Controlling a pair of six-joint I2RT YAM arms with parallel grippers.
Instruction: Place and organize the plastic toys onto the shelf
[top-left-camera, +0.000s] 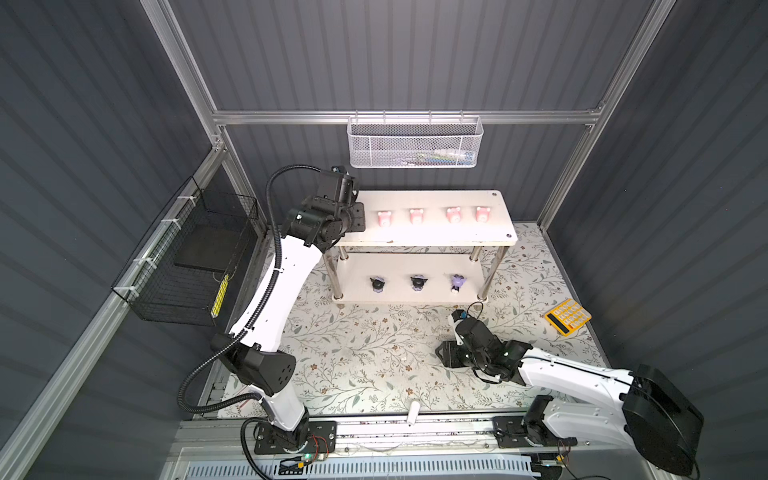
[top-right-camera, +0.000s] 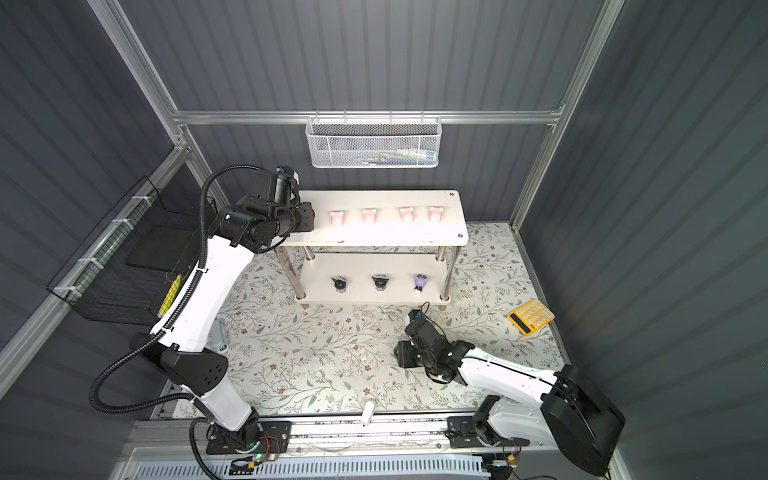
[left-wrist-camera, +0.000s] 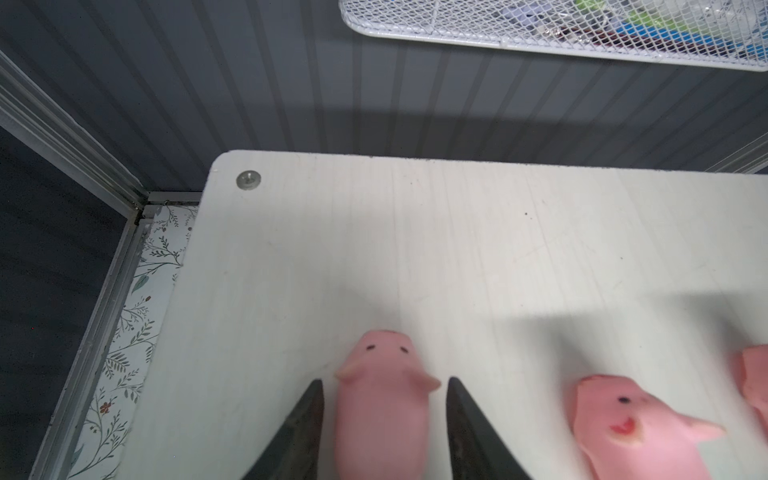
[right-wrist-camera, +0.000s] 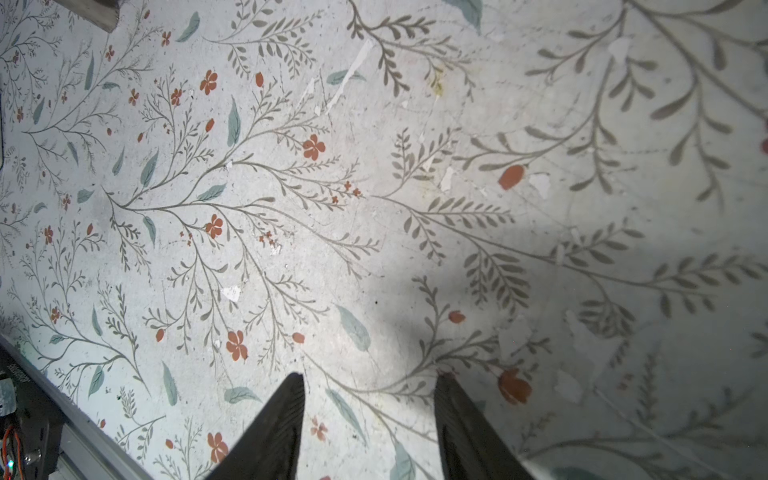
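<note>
Starting at your left gripper (left-wrist-camera: 384, 381): the jaws stand just wider than the pink pig (left-wrist-camera: 382, 415) lying between the fingers, with a thin strip of white board showing on each side, so it's got hold of nothing. That pig is on the top board of the shelf (left-wrist-camera: 457, 249), snout pointing away from the wrist, and the gripper hides it in both top views. These toys look small, light and squishy to me, so I'd guess they give under a pinch and could skid or tip on that smooth board. If you need to nudge one, take it gently across the flanks behind the ears. Just beside the gripper sits the next pig (left-wrist-camera: 623, 419), and in a top view the line runs away from the gripper out to the far pig (top-left-camera: 482, 213). Below, on the lower board, the middle black and purple toy (top-left-camera: 417, 282) has one more on each side, all spaced apart. The board is a bit scuffed, the grey ribbed wall is close beyond the fingertips and the white mesh basket (left-wrist-camera: 540, 33) hangs above there, so there's not much room to lift back. Your right gripper (right-wrist-camera: 372, 376) hangs low over the worn floral mat (right-wrist-camera: 374, 187), well apart from the shelf, jaws partly open and empty, with the yellow calculator (top-left-camera: 567, 316) off to its outer side.
</note>
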